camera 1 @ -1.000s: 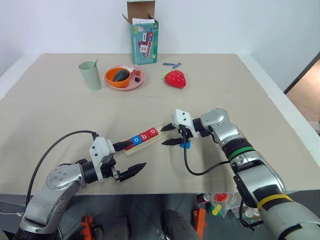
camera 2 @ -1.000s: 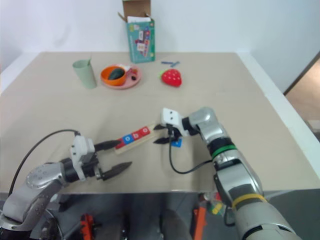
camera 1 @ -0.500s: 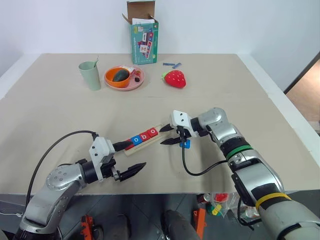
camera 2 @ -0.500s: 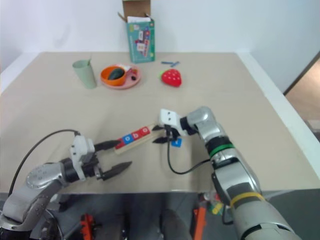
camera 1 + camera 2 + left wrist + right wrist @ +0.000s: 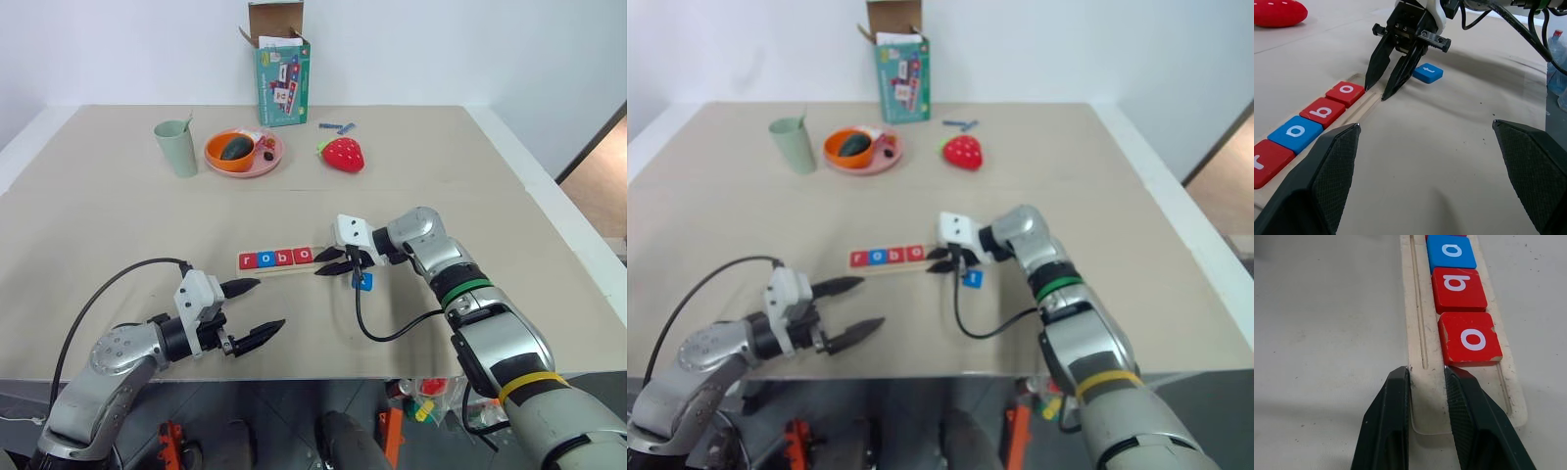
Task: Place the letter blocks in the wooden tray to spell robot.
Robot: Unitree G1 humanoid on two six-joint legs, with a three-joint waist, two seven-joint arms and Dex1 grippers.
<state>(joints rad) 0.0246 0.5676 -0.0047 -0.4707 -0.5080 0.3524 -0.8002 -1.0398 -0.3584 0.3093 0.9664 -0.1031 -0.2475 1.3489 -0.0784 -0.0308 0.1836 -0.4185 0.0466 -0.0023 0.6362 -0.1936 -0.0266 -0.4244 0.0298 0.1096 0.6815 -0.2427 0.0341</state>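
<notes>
On the table — right gripper pinches the wooden tray.

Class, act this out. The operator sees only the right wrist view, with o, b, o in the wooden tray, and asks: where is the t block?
Observer: The blue t block lies flat on the table, just beside the right gripper, outside the wooden tray.
Operator: Is the r placed?
Observer: Yes, a red r block sits at the tray's other end, so the row reads r, o, b, o.
Operator: And the other arm?
Observer: The left gripper hovers open in front of the tray, holding nothing.
</notes>
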